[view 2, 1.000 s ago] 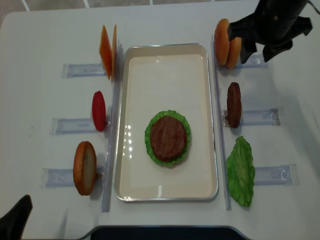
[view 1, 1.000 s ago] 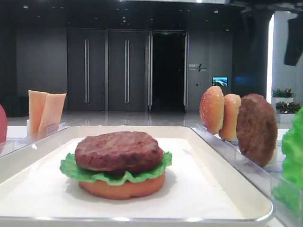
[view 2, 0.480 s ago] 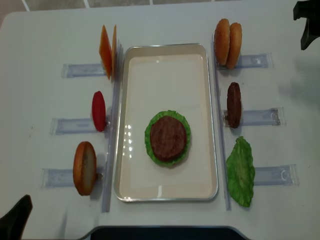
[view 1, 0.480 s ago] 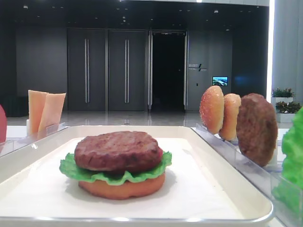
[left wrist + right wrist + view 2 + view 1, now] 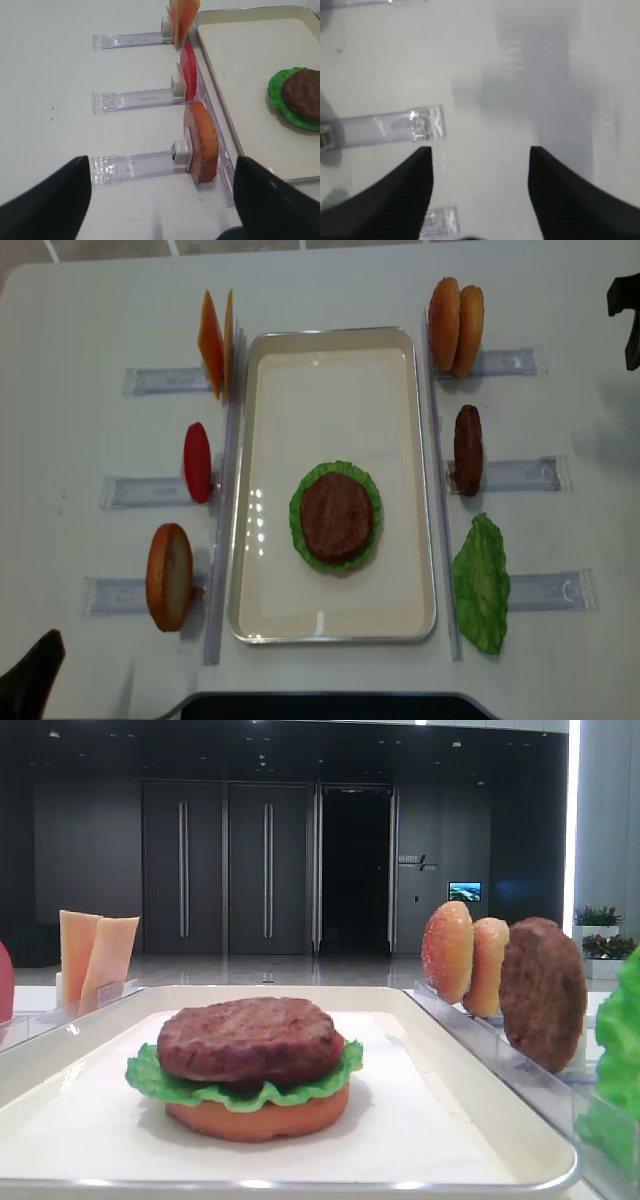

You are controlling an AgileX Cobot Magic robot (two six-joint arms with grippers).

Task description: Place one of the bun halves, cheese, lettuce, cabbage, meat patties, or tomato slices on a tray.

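So far the tray (image 5: 250,440) holds a bun half, lettuce (image 5: 335,517) and a meat patty (image 5: 336,515). Cheese (image 5: 215,340) and tomato (image 5: 197,462) wait in racks. Both tools (image 5: 480,200) (image 5: 160,200) are wide open, holding nothing.

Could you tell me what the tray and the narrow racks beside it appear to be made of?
The tray looks like cream-coated metal or hard plastic: smooth and glossy, with bright reflections along its raised rim. Which of the two, the pictures leave open. The racks look like clear rigid plastic, probably acrylic: the pale table shows straight through them.
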